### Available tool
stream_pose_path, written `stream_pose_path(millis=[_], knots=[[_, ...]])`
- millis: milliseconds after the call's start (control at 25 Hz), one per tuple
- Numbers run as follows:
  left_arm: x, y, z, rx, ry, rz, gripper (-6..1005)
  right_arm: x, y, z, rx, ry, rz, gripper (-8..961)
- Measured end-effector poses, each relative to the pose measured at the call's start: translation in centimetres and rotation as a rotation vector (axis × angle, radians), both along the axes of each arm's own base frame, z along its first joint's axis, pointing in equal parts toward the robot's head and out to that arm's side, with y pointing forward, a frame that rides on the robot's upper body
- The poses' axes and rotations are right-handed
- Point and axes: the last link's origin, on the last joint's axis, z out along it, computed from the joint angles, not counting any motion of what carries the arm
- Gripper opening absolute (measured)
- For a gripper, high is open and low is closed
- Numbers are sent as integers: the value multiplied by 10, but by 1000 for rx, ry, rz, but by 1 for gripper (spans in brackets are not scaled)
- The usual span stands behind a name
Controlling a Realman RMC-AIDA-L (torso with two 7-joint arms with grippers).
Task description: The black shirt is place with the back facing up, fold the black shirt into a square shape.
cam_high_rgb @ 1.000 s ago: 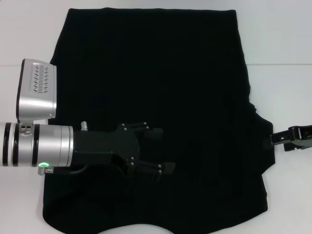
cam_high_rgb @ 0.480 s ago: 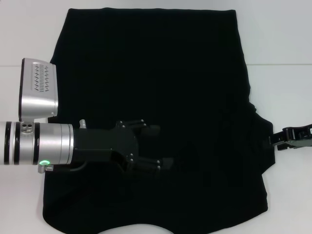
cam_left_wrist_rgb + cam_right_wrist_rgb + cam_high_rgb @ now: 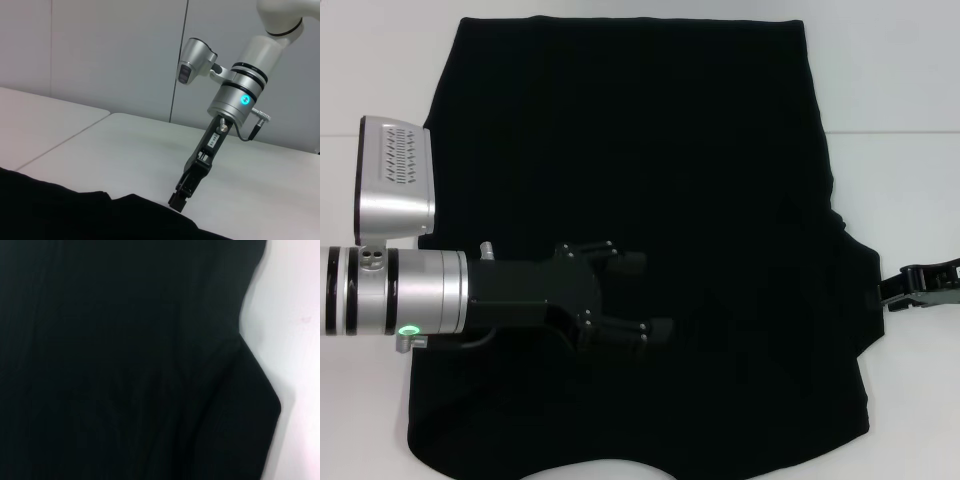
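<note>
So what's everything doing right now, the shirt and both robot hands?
Shirt: spread flat on the table, one sleeve sticking out on the robot's right.
Left hand: open, over the shirt's middle.
Right hand: at the sleeve's edge, just off the cloth.

The black shirt (image 3: 650, 200) lies spread on the tabletop (image 3: 900, 90) — the left claw (image 3: 645, 295) above its middle, the right claw (image 3: 895, 292) at its right edge.
</note>
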Motion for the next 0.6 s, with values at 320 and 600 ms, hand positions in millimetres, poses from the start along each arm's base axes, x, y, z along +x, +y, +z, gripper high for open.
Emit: stream_pose_path(millis=[320,600], knots=[[0,0,0,1,0,0,937,0,0,-5,3,0,0,418],[-1,0,0,1,4,2,936,-2,0,-11,10,1,3,420]])
